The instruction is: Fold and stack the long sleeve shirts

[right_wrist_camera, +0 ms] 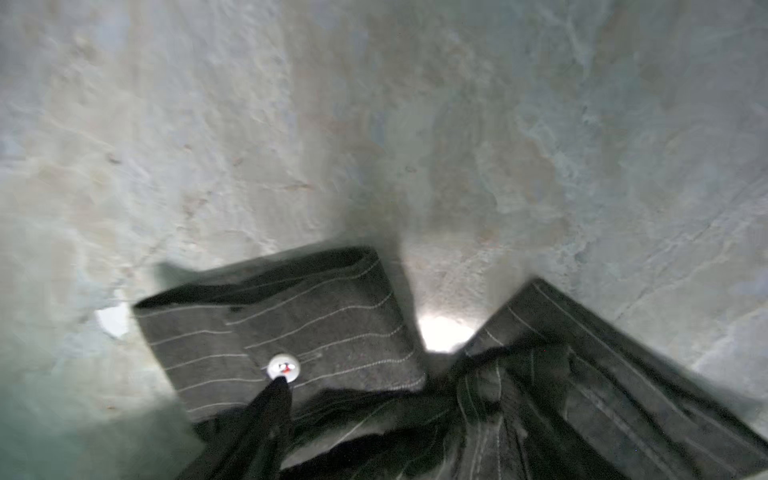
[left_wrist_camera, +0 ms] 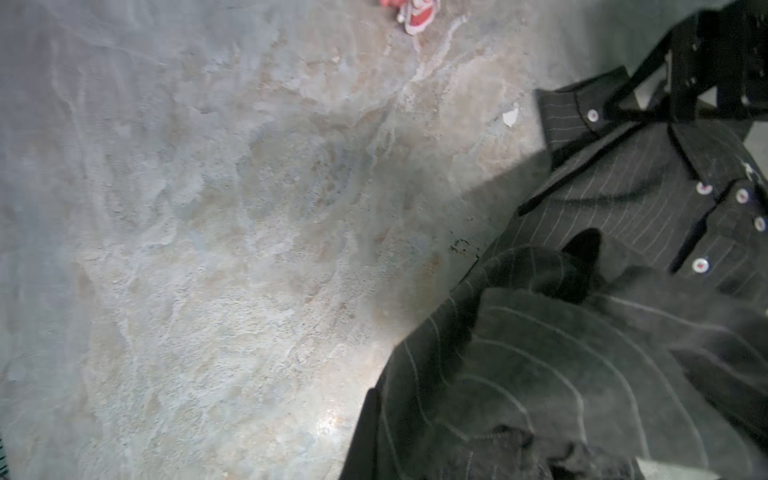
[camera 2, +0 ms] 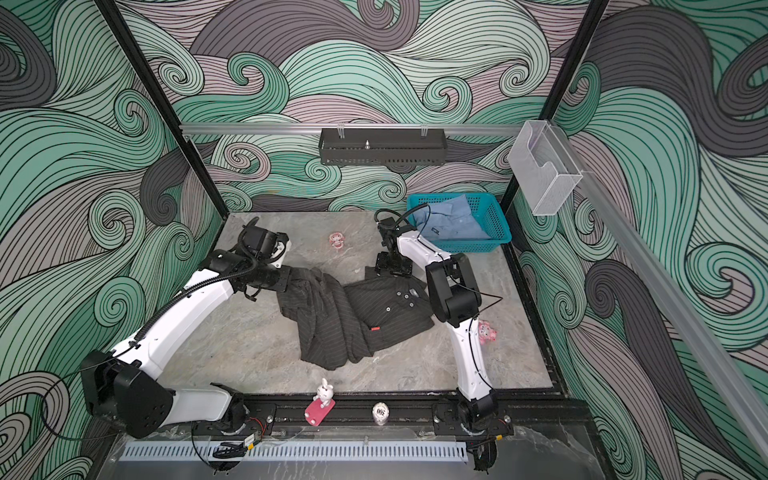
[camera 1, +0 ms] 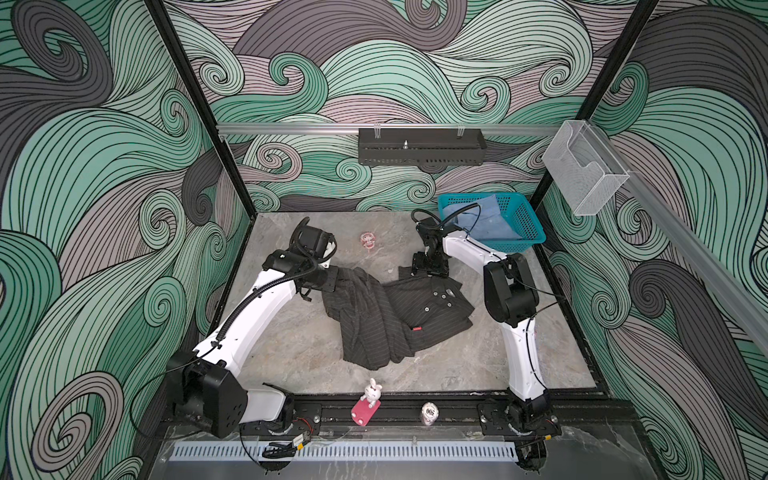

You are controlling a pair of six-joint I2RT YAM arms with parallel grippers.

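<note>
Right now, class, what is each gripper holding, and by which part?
Left gripper: the pinstriped charcoal shirt, by its bunched left edge. Right gripper: cannot be told.

- A teal mesh basket (camera 1: 527, 218) is sitting in the tabletop's far right corner.
- A white bunny figurine (camera 1: 372, 392) is standing at the front rail, near a round silver token (camera 1: 430, 412).
- A small pink figure (camera 1: 367, 240) is lying on the marble tabletop (camera 1: 291, 345).
</note>
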